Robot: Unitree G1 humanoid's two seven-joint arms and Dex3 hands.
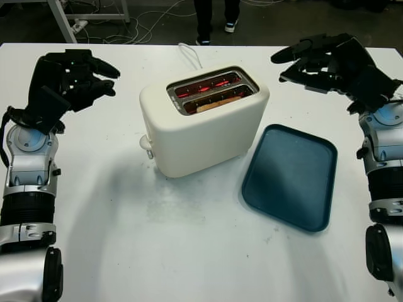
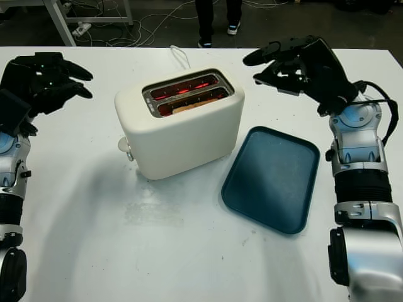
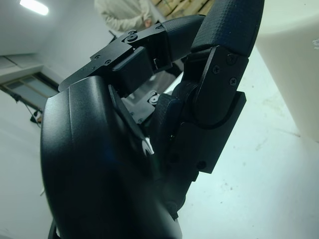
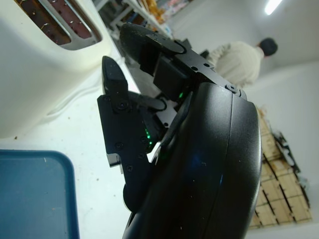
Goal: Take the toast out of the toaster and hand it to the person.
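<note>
At frame centre, a cream toaster (image 1: 204,123) glows red, toast (image 1: 217,101) sunk in its near slot. Beside it lies a bare teal tray (image 1: 291,176). Left robot hand (image 1: 75,78) and right robot hand (image 1: 327,60) hover open, holding nothing.

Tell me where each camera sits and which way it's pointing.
Left eye, right eye: on the head, looking down at the toaster, tray and white table; both arms enter from below.
Left wrist: behind the open left hand, toaster alongside.
Right wrist: behind the open right hand, toaster and tray beyond.
Both wrist views share a person in the background.
</note>
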